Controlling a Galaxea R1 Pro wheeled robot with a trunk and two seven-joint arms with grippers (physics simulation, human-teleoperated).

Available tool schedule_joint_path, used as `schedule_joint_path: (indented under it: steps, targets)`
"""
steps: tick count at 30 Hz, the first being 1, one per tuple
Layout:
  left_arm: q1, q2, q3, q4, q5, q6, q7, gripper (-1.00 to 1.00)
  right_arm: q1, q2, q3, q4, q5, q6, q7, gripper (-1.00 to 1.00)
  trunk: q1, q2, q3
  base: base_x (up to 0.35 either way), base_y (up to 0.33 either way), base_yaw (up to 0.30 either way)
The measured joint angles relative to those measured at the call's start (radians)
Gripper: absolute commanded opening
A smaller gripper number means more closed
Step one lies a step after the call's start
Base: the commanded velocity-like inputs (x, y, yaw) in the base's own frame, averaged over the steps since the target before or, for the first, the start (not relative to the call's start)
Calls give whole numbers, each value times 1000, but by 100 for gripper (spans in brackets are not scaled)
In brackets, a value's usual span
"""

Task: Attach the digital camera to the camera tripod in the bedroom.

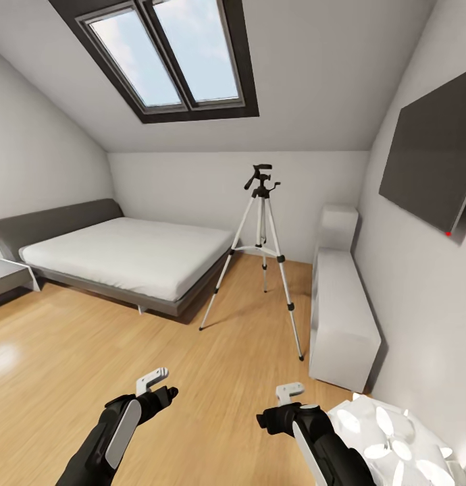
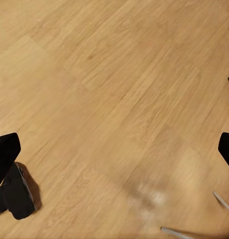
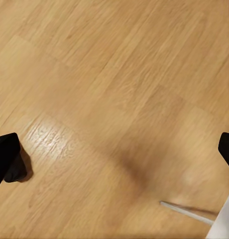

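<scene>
Across the bedroom, seen from the robot's head, a white sloped ceiling carries a dark-framed skylight (image 1: 172, 57) at about 11 o'clock. Light wood floor (image 1: 125, 337) spreads over the lower half of the scene. A grey bed (image 1: 125, 260) with a white mattress lies at 9 o'clock, against the far wall. A black wall TV (image 1: 432, 162) hangs at 2 o'clock, and a long white cabinet (image 1: 341, 304) runs along the wall beneath it at 3 o'clock. Something white and crumpled (image 1: 395, 432) sits at 5 o'clock, too unclear to name.

Near the centre, slightly toward 1 o'clock, stands the camera tripod (image 1: 260, 253). It is upright, its three silver-white legs spread on the floor between the bed and the cabinet, its black head bare on top.

At 7 o'clock the left gripper (image 1: 159, 385) hangs low over the floor; at 5 o'clock the right gripper (image 1: 289, 395) does the same. Each wrist camera shows its dark fingers set wide apart at the frame edges with only bare floor between them, so both grippers are spread and hold nothing.

The digital camera cannot be picked out with certainty. A small dark shape lies on the floor in each wrist view, too unclear to identify.

This looks like an early step: the tripod is found, the camera not yet in hand. Next, the robot likely needs to locate and grasp the camera before approaching the tripod head.
</scene>
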Motion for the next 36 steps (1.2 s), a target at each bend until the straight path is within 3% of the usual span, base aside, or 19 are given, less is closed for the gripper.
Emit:
schedule_joint_path:
  steps: [36]
  targets:
    - [0,0,-1,0,0,-6,0,100,0,0,0,2,-2,12,8,100,8,-14,-6,0,0,-3]
